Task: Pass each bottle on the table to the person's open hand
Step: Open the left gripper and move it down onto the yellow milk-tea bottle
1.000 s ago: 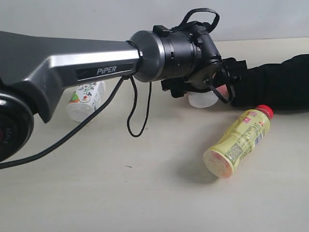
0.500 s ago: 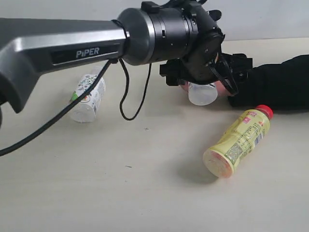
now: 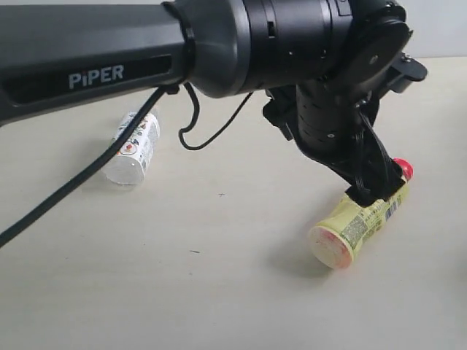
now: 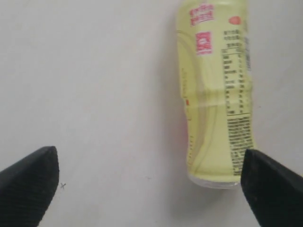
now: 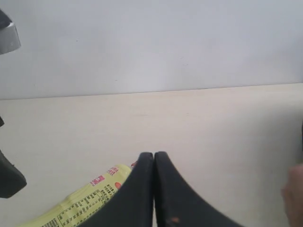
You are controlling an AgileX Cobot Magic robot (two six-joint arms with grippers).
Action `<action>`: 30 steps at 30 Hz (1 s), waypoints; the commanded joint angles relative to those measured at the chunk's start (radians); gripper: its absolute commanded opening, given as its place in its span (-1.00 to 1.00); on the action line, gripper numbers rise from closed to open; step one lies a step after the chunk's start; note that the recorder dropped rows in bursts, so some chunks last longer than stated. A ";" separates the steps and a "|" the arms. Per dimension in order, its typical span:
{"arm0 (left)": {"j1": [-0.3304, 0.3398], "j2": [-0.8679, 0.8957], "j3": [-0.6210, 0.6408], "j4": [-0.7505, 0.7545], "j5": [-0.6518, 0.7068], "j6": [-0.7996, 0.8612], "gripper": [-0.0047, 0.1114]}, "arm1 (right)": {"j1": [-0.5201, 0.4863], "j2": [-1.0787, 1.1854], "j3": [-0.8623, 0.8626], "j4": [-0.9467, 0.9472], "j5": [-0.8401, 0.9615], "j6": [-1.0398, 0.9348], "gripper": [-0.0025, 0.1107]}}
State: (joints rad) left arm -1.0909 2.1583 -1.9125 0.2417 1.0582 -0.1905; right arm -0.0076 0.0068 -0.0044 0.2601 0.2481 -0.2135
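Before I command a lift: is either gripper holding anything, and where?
Neither. The left gripper hangs open over the yellow bottle; right gripper is shut on nothing.

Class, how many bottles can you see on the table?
2. The white floral-print bottle lies left in the exterior view; the yellow bottle lies right, under the arm, which may hide others.

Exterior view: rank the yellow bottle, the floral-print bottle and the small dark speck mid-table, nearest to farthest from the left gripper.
1. The yellow bottle, lying on its side directly below the left gripper, on the right.
2. The dark speck, around the middle of the view.
3. The floral-print bottle, lying far over on the left.
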 commanded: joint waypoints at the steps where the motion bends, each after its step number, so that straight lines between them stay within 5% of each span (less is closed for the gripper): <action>1: -0.030 -0.010 0.001 -0.003 -0.041 0.054 0.89 | 0.003 -0.007 0.004 -0.001 -0.003 0.001 -0.96; 30: -0.036 -0.006 0.001 -0.077 -0.104 0.056 0.89 | 0.003 -0.007 0.004 -0.001 -0.003 0.001 -0.96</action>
State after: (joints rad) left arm -1.1223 2.1583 -1.9125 0.1871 0.9835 -0.1390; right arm -0.0076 0.0068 -0.0044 0.2601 0.2481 -0.2135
